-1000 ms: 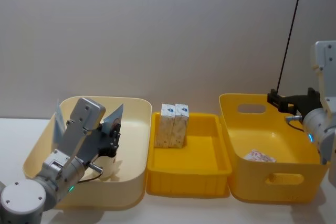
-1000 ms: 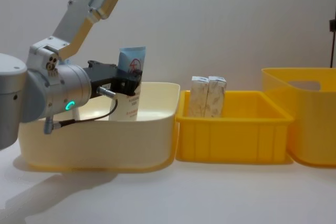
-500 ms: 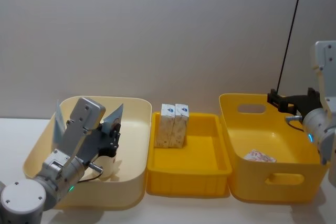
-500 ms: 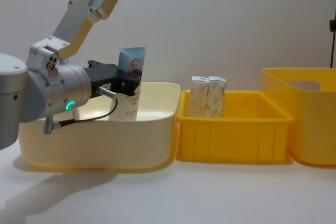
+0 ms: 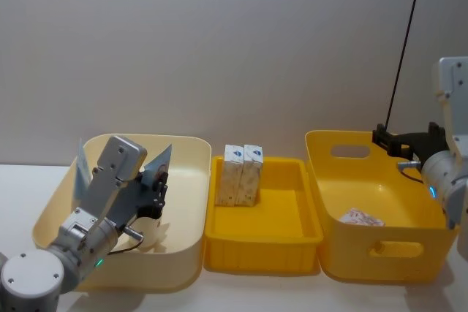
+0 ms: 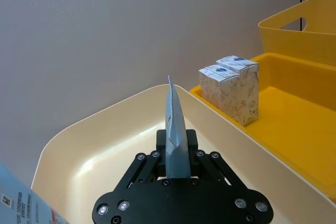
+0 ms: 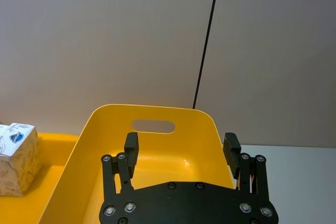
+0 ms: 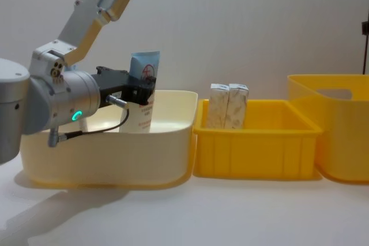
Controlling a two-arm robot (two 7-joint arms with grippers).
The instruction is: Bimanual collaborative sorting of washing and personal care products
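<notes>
A white squeeze tube [image 8: 144, 79] with a pale-blue crimped end stands upright inside the cream bin [image 5: 184, 250]. My left gripper [image 8: 140, 94] is shut on it, and the left wrist view shows that tube [image 6: 175, 129] edge-on between the fingers. A second tube [image 5: 80, 169] leans at the bin's far left, behind my arm. Two beige-marbled cartons [image 5: 242, 173] stand side by side at the back left of the shallow yellow tray [image 5: 263, 253]. A red-speckled carton [image 5: 360, 218] lies in the deep yellow bin [image 5: 380, 261]. My right gripper [image 7: 181, 148] hangs open and empty over that bin's back rim.
The three containers stand in a row touching each other on a white table, against a grey wall. A thin black cable [image 5: 406, 42] runs up the wall behind the right bin. Bare table lies in front of the bins.
</notes>
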